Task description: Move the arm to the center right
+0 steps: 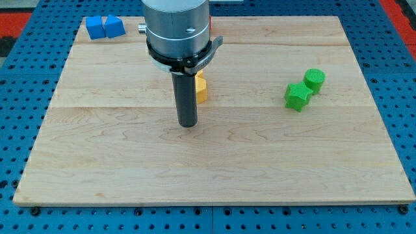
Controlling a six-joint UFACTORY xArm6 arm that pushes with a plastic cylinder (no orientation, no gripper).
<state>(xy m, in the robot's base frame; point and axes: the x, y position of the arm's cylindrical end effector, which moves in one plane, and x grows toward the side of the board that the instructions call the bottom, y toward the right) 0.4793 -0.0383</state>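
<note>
My tip (188,123) rests on the wooden board (214,162) a little left of its middle. A yellow block (201,88) sits just up and right of the tip, partly hidden behind the rod. A green star-shaped block (297,96) and a green round block (314,80) touch each other at the view's centre right, well to the right of my tip. Two blue blocks (104,27) sit side by side at the board's top left corner.
The board lies on a blue perforated table (19,97). A red area (398,12) shows at the view's top right corner. A sliver of something red (210,22) shows behind the arm's body at the top.
</note>
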